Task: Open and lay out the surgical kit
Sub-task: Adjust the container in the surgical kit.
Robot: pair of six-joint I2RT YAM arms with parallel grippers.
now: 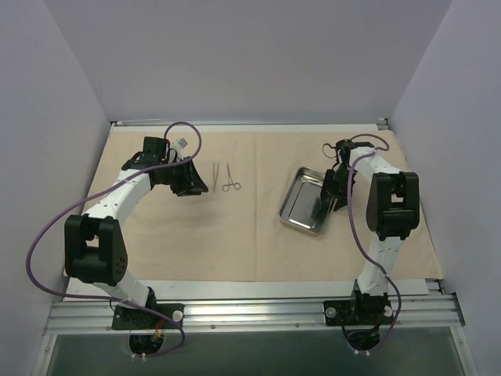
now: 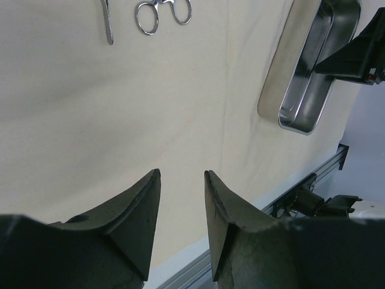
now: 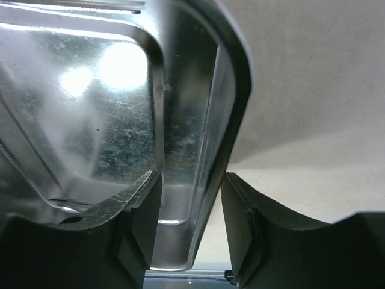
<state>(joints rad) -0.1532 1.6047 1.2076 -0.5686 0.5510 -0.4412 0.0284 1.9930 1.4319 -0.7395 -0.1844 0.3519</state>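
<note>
The beige cloth wrap lies spread flat over the table. Two thin metal instruments lie side by side on it at the back centre-left; they also show in the left wrist view. My left gripper is just left of them, open and empty above the cloth. The shiny steel tray sits on the cloth at the right. My right gripper is open and straddles the tray's right wall, one finger inside and one outside, with a gap showing at the outer finger.
An aluminium rail runs along the near table edge, with both arm bases bolted to it. Pale walls close in the left, right and back. The right arm shows over the tray in the left wrist view.
</note>
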